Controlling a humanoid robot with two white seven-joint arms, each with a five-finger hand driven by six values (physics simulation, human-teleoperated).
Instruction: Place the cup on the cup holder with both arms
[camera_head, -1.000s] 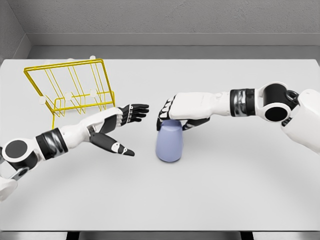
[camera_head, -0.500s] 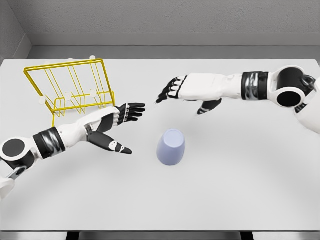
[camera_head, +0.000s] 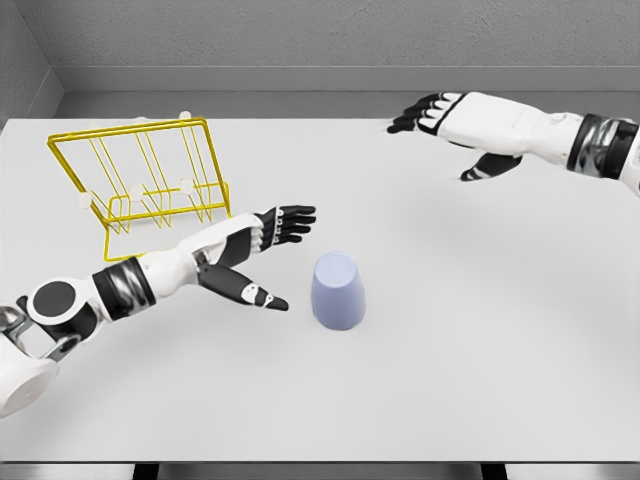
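Note:
A pale lavender cup (camera_head: 338, 291) stands upside down on the white table (camera_head: 450, 330), near the middle. My left hand (camera_head: 275, 250) hovers just left of it, fingers spread and thumb pointing toward the cup, a small gap between them. The yellow wire cup holder (camera_head: 140, 175) stands at the back left, behind my left forearm. My right hand (camera_head: 440, 125) is far off at the upper right, raised and open, holding nothing.
Grey walls (camera_head: 330, 40) close the scene behind the table's far edge. The table's front edge runs along the bottom of the view.
My right hand let go of the cup, then drew back up and to the right. The cup stayed on the table. My left hand moved slightly right toward the cup.

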